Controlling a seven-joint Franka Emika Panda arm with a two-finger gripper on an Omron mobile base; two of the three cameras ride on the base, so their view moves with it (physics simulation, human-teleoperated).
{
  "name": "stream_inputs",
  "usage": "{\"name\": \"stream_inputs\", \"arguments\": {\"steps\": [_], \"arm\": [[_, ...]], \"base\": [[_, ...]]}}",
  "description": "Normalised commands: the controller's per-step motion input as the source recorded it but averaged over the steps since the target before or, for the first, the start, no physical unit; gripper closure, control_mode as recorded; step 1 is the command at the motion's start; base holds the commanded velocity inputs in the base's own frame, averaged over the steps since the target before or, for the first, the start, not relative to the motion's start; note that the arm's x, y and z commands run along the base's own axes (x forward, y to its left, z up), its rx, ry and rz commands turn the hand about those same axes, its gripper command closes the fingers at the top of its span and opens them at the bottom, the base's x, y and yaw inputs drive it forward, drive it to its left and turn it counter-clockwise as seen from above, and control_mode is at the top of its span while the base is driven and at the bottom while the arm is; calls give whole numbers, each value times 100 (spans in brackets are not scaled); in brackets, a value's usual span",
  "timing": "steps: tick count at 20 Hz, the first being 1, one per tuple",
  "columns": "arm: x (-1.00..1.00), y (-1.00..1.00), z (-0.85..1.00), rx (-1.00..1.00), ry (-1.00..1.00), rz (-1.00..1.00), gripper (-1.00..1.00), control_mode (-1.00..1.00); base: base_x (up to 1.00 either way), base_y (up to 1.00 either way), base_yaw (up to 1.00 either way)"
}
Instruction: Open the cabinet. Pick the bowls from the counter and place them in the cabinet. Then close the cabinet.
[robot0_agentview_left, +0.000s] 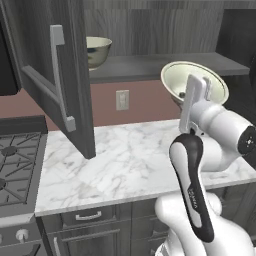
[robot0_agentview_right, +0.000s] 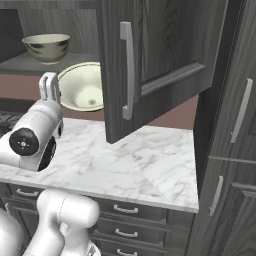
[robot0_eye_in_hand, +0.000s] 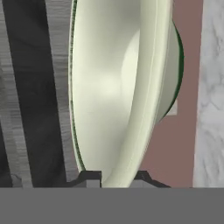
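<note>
My end effector (robot0_eye_in_hand: 114, 178) is clamped narrow on the rim of the shallow bowl (robot0_agentview_left: 186, 81), one finger (robot0_eye_in_hand: 89, 178) inside the cream hollow and the other against the outer wall. I hold the bowl tilted in the air above the counter (robot0_agentview_left: 125, 160), its mouth turned toward me, just in front of the shelf (robot0_agentview_left: 150, 66) edge and a little below its level. The cabinet (robot0_agentview_right: 150, 60) stands open: the left door (robot0_agentview_left: 55, 75) swings out over the counter's left part, the right door (robot0_agentview_right: 145, 65) juts out on the other side, and the bowl sits in the gap between them, closer to the right door, whose bar handle (robot0_agentview_right: 127, 70) is just beside the bowl's rim in the right base view. The deep bowl (robot0_agentview_left: 97, 50) rests upright on the shelf at its left end, well apart from the one I hold, with bare shelf to its right. The marble counter under the bowl is bare, with the stove (robot0_agentview_left: 17, 160) at its left end, a wall outlet (robot0_agentview_left: 122, 99) on the reddish back wall below the shelf, and drawers (robot0_agentview_right: 125, 210) beneath.
</note>
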Motion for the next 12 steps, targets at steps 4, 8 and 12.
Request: {"name": "stream_inputs", "arguments": {"steps": [4, 8, 12], "arm": [[0, 0, 14, -13, -34, 12, 100, -100], [15, 0, 13, -6, -8, 2, 100, -100], [22, 0, 12, -1, 0, 0, 100, -100]], "base": [[0, 0, 0], [0, 0, 0], [0, 0, 0]]}}
